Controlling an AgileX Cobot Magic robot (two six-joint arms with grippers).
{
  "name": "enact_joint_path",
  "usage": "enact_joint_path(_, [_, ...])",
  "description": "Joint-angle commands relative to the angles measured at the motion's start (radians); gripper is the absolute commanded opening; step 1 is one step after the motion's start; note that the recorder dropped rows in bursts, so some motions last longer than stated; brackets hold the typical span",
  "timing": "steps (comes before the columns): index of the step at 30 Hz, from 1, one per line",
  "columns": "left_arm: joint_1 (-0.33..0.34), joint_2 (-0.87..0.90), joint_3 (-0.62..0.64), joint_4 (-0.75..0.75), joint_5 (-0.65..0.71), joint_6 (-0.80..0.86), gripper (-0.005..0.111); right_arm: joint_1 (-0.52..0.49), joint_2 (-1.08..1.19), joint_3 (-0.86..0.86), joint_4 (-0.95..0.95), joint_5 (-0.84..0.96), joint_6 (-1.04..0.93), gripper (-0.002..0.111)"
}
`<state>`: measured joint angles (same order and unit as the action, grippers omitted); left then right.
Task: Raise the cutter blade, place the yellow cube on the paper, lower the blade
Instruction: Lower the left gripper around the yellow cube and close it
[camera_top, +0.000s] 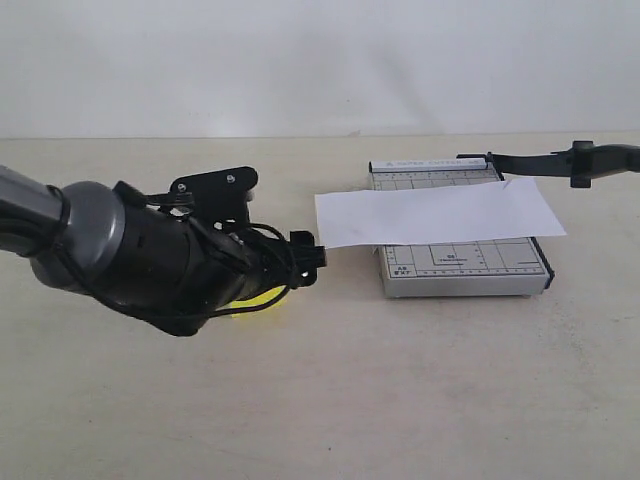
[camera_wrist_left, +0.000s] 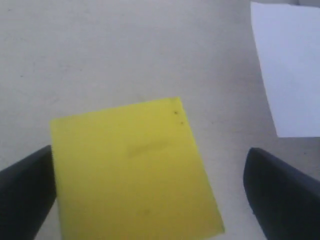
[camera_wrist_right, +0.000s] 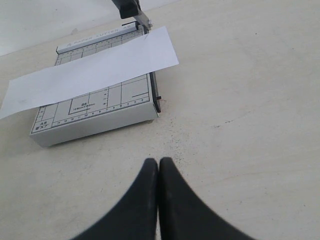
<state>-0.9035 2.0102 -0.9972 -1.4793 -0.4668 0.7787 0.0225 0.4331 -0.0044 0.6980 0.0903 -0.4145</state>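
Note:
The yellow cube rests on the table, and only a sliver of the cube shows under my left arm in the exterior view. My left gripper is open and straddles it. One finger sits at the cube's edge and the other stands apart. The white paper lies across the grey cutter base, overhanging both sides. The black cutter blade is raised off the base and reaches out past its far right corner. My right gripper is shut on nothing, above bare table short of the cutter base.
The beige table carries only the cutter and the cube. The paper's near end lies a short way beyond my left fingers. A pale wall closes off the back.

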Motion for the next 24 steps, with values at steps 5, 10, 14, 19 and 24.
enact_joint_path(5, [0.062,0.002,-0.004,0.135,0.14,-0.002,0.059,-0.001,-0.002,0.004,0.001,-0.003,-0.003,0.0])
enact_joint_path(10, [0.062,0.002,-0.004,0.135,0.17,-0.002,0.015,-0.001,-0.002,0.004,0.001,-0.003,-0.003,0.0])
enact_joint_path(14, [0.062,-0.006,-0.004,0.135,0.172,0.002,0.004,-0.001,-0.002,0.004,0.001,-0.005,-0.005,0.0])
enact_joint_path(19, [0.062,-0.064,-0.004,0.135,0.172,0.115,0.004,-0.001,-0.002,0.004,0.001,-0.01,-0.012,0.0])
enact_joint_path(24, [0.062,-0.161,-0.004,0.136,0.182,0.271,0.004,-0.001,-0.002,0.004,0.001,-0.012,-0.016,0.0])
